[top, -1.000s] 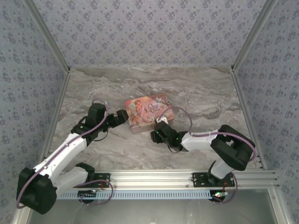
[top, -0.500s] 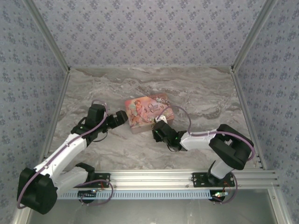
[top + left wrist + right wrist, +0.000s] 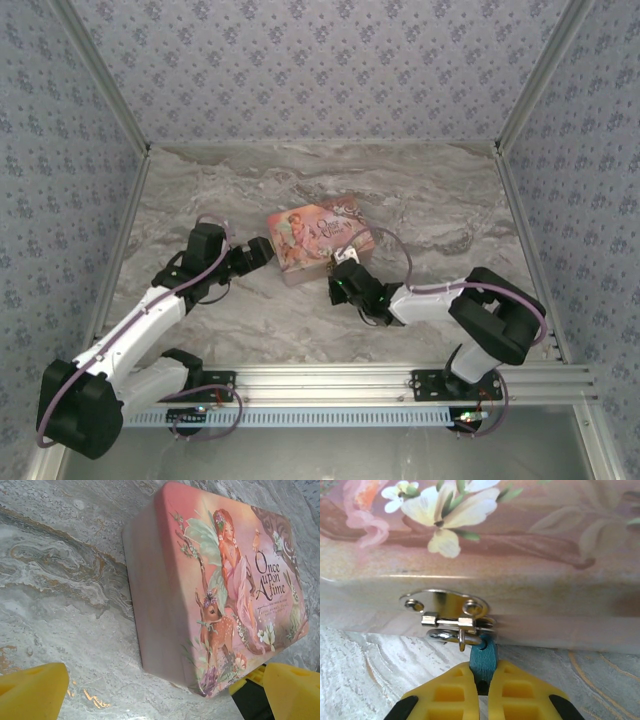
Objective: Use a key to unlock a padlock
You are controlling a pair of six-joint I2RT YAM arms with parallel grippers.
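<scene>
The blue-teal padlock (image 3: 484,659) hangs by its silvery shackle (image 3: 447,636) from the metal hasp (image 3: 449,615) on the front wall of the pink illustrated box (image 3: 315,238). My right gripper (image 3: 483,682) is shut on the padlock body, yellow fingers (image 3: 449,695) pinching it from both sides; from above the right gripper (image 3: 344,284) sits at the box's near edge. My left gripper (image 3: 165,700) stands open at the box's (image 3: 220,590) left end, its fingertips (image 3: 31,692) spread wide and apart from the box corner. From above the left gripper (image 3: 258,252) is beside the box. The key is hidden.
The box rests on a marble-patterned table (image 3: 430,220) enclosed by patterned walls. An aluminium rail (image 3: 330,380) runs along the near edge by the arm bases. Bare tabletop lies behind and to the right of the box.
The right gripper has edged a little right and closer to the box front. The box appears to have turned slightly. The left arm has barely moved.
</scene>
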